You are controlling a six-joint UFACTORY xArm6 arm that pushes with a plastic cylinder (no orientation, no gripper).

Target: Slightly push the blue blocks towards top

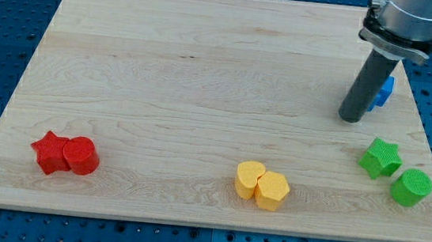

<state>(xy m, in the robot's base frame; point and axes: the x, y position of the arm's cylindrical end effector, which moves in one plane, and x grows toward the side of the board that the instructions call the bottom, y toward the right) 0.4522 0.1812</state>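
Note:
A blue block (383,91) lies near the board's right edge, mostly hidden behind the dark rod; its shape cannot be made out, and I cannot tell whether more than one blue block is there. My tip (350,117) rests on the board just left of and slightly below the blue block, close to it; contact cannot be told.
A green star (380,157) and a green cylinder (411,187) sit at the lower right. Two yellow blocks (261,185) touch each other at the bottom centre. A red star (51,153) and a red cylinder (80,156) touch at the lower left. The wooden board (204,80) lies on a blue perforated table.

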